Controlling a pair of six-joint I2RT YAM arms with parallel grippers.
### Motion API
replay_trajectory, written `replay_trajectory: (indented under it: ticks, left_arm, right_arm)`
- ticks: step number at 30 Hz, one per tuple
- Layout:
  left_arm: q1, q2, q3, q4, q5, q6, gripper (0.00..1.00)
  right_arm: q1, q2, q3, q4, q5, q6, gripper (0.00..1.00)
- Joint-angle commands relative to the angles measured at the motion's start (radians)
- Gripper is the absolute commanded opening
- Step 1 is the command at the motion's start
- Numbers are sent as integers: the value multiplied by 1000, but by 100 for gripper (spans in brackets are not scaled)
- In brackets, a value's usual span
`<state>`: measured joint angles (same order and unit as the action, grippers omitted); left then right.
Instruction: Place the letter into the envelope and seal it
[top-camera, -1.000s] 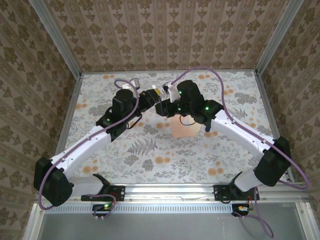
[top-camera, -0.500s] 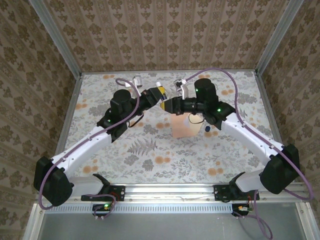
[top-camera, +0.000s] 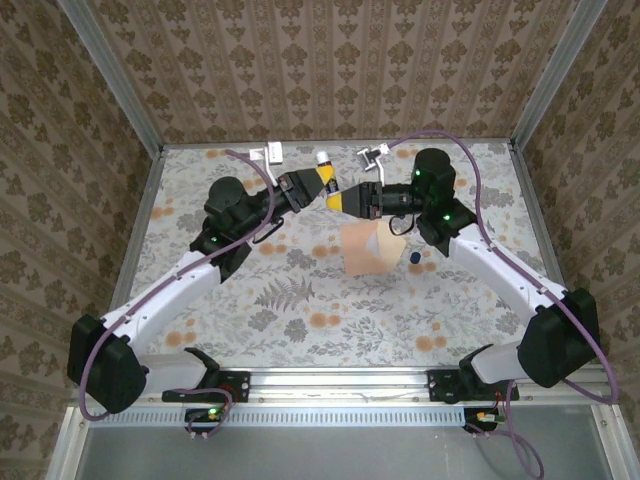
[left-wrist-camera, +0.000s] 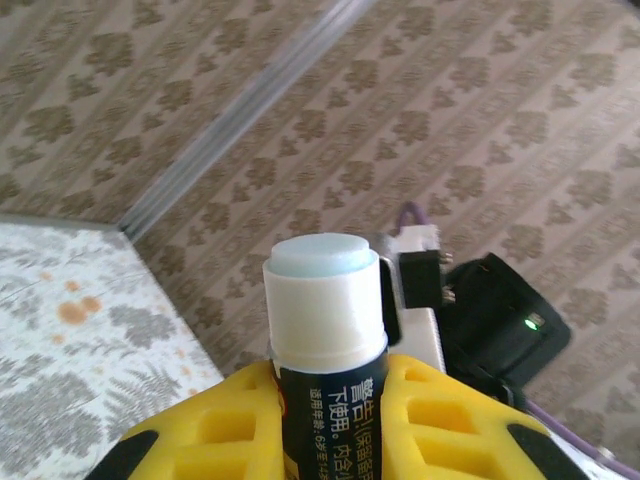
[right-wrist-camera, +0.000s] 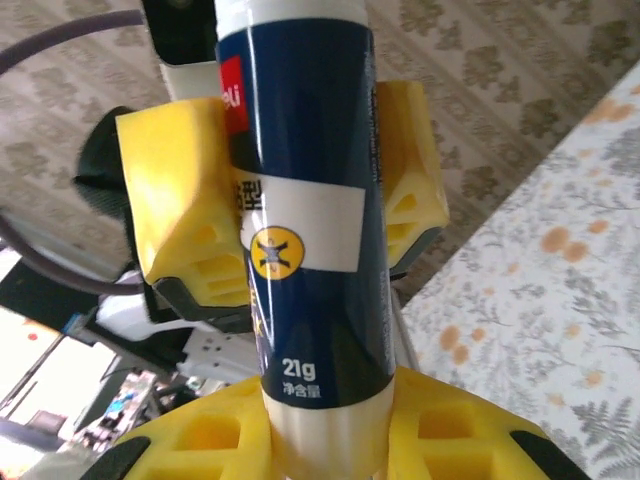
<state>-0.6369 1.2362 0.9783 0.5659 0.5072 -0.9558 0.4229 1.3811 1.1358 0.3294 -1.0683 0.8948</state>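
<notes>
**Patterned counter, glue stick held between both tools**

Floral paper covered the counter (top-camera: 250, 300) and the walls around it. The envelope (top-camera: 365, 252) lay flat near the middle, just below the right tool (top-camera: 347, 200), its flap side up as far as I could tell. I could not make out the letter. Both tools met in the air above the far half. The left tool (top-camera: 322, 182) was clamped on the glue stick (right-wrist-camera: 310, 150), whose pale tip stood bare. The right tool was clamped on the same tube at its other end.

A small dark blue piece (top-camera: 413, 258), which I took for the cap, sat just beside the envelope. I judged the gluing step was at hand. To do it well I would let one tool release cleanly, keep the bare tip off the counter, and pin the envelope with the freed tool before stroking glue along the flap edge.
</notes>
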Motion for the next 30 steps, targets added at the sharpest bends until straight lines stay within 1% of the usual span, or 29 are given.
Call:
replay_trajectory:
  ticks: [1, 5, 8, 10, 11, 13, 14, 15, 16, 18, 20, 21, 22, 24, 25, 27, 29, 30]
  left_arm:
    - [19, 26, 13, 86, 199, 73, 0]
    - [16, 56, 22, 178, 266, 30, 0]
    - [16, 59, 28, 175, 272, 29, 0]
    - [22, 48, 28, 133, 253, 52, 0]
    - [28, 39, 33, 92, 237, 71, 0]
    - [43, 12, 44, -10, 195, 119, 0]
    - [55, -5, 54, -81, 161, 152, 0]
    - [66, -22, 69, -169, 105, 188, 0]
    - [74, -35, 84, -239, 69, 222, 0]
    - [83, -52, 129, -409, -34, 292, 0]
    - [82, -52, 182, -563, -158, 334, 0]
    - [82, -50, 192, -593, -196, 331, 0]
    - [80, -47, 196, -613, -234, 313, 0]
    - [71, -42, 194, -629, -301, 261, 0]
    - [60, -37, 192, -631, -328, 240, 0]
    - [30, -31, 192, -634, -391, 206, 0]
    - [-10, -20, 191, -635, -448, 171, 0]
    - [-22, -14, 189, -630, -459, 160, 0]
  right_arm:
    - [-41, -28, 66, 228, -78, 140, 23]
    - [-35, -41, 90, 226, -91, 144, 23]
    - [-35, -51, 103, 162, -82, 94, 24]
    - [-35, -61, 124, 6, -60, -16, 26]
    - [-34, -69, 146, -111, -43, -96, 30]
    - [-37, -82, 218, -405, 21, -300, 45]
    - [-37, -90, 257, -613, 93, -430, 57]
    - [-37, -99, 302, -744, 172, -529, 63]
    - [-39, -106, 323, -810, 226, -578, 64]
    - [-41, -115, 347, -895, 334, -618, 67]
    - [-27, -111, 348, -918, 403, -616, 68]
    - [-11, -107, 342, -922, 454, -611, 69]
    - [19, -100, 340, -935, 540, -613, 69]
    - [74, -77, 341, -956, 684, -617, 69]
    - [100, -63, 336, -951, 736, -605, 69]
    - [132, -42, 325, -919, 788, -577, 69]
    - [168, -14, 324, -889, 810, -564, 69]
    - [180, 0, 328, -882, 815, -561, 69]
